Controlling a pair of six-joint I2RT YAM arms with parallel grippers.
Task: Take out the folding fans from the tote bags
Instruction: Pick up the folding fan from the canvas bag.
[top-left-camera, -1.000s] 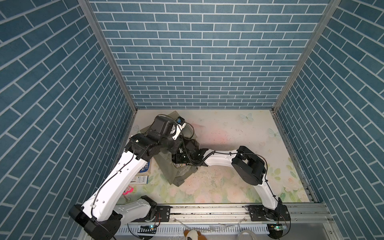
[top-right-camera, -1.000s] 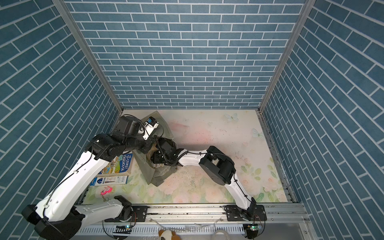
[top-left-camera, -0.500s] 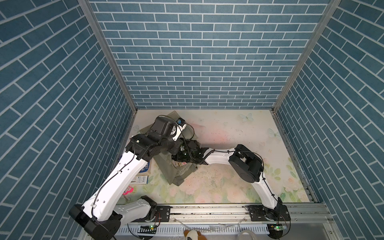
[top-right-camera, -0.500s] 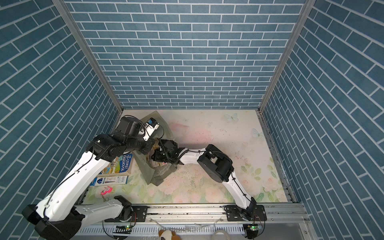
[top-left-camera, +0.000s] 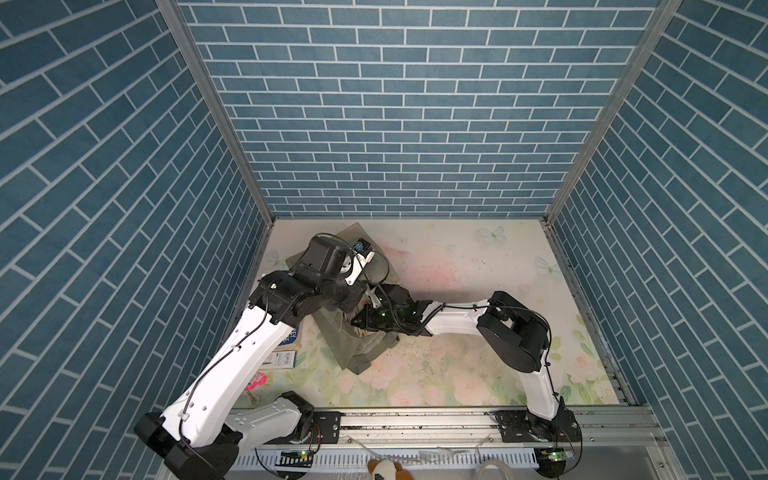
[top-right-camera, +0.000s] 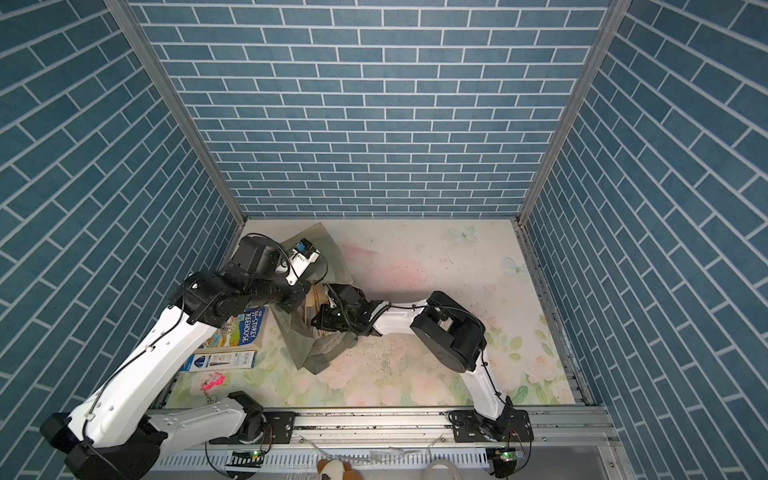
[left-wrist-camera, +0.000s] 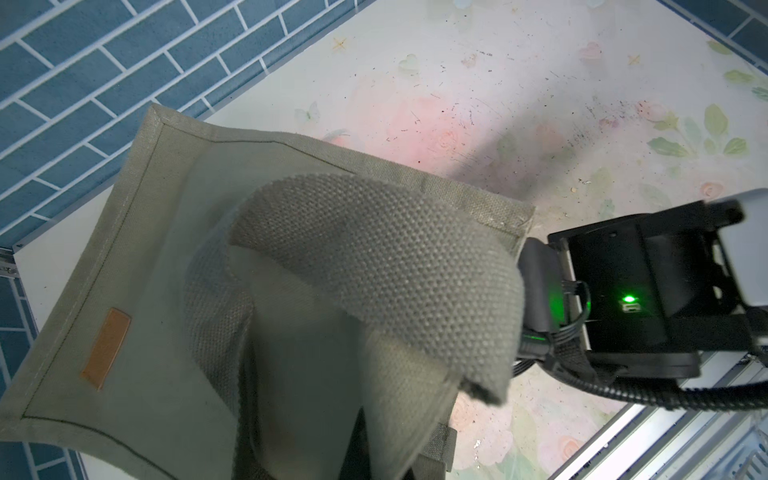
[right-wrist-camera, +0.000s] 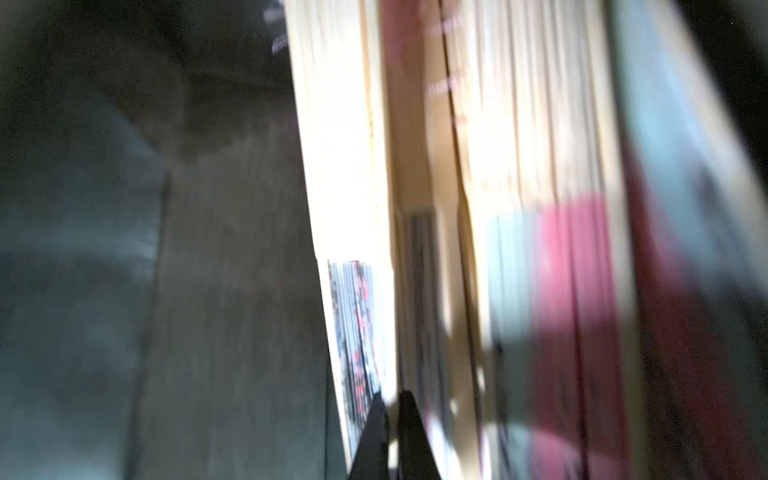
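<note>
- The tote bag (left-wrist-camera: 166, 332) hung over the left part of the table, lifted by its strap (left-wrist-camera: 374, 257). The left gripper (top-right-camera: 300, 296) was closed on it and held the mouth up.
- The folding fans (right-wrist-camera: 519, 166) stood packed inside the bag, with their pale sticks side by side.
- The right gripper (right-wrist-camera: 392, 440) was deep among them, jaws almost together. The view was blurred, so I could not tell if a stick was between.
- My advice: hold only one fan, pull it slowly along the sticks and straight out of the mouth, and keep the bag steady.
</note>
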